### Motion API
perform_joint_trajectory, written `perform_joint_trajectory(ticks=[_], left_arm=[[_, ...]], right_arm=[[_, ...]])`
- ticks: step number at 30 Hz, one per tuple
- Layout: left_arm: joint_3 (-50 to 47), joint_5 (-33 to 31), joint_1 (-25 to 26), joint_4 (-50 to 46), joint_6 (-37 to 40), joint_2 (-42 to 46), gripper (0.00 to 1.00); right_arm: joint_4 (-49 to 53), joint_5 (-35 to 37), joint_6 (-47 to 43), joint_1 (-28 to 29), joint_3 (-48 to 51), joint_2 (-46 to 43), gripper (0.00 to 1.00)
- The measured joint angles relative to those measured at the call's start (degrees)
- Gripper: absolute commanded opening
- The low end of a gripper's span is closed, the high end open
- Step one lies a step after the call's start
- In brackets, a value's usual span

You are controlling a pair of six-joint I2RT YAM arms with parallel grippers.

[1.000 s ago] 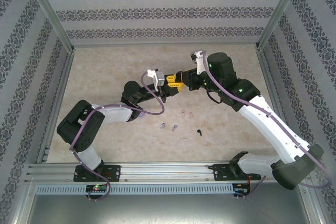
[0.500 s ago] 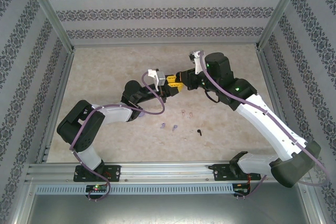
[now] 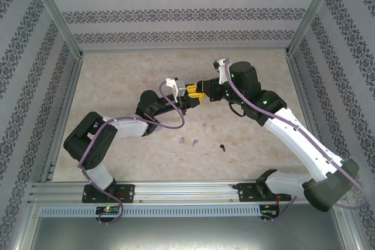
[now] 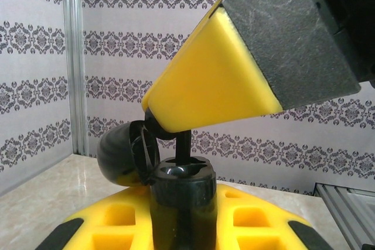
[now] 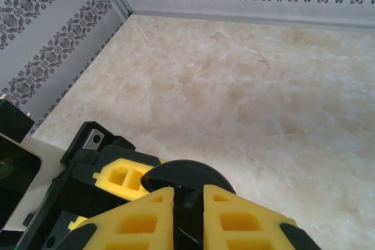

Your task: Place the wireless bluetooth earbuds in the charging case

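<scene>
Moved since a sec ago: my R arm (image 3: 275, 118) has edged slightly toward my L arm (image 3: 117, 127) above mid-table (image 5: 246, 86); loose buds lie unmoved. My left gripper (image 3: 187, 93) is clamped on the open black charging case (image 4: 180, 194), held upright, lid (image 4: 117, 155) flipped back. My right gripper (image 5: 188, 200), jaws nearly closed, pinches a black earbud (image 4: 183, 141) w/ its stem reaching the case's top. On the table nearer my bases: pale pink pair (image 3: 207, 126), purple pair (image 3: 188, 141), other black earbud (image 3: 222, 147), all well apart from the case.
</scene>
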State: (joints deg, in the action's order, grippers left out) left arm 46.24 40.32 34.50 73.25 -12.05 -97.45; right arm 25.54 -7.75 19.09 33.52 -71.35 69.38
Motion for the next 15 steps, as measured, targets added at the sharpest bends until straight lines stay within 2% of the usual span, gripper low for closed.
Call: perform_joint_trajectory(ticks=[8,15], left_arm=[[0.0,0.5,0.1,0.0,2.1,0.0,0.00],[0.0,0.1,1.2,0.0,8.2,1.4,0.00]], right_arm=[[0.6,-0.7,2.2,0.0,-0.3,-0.6,0.15],[2.7,-2.2,4.5,0.0,-1.1,-4.0,0.15]])
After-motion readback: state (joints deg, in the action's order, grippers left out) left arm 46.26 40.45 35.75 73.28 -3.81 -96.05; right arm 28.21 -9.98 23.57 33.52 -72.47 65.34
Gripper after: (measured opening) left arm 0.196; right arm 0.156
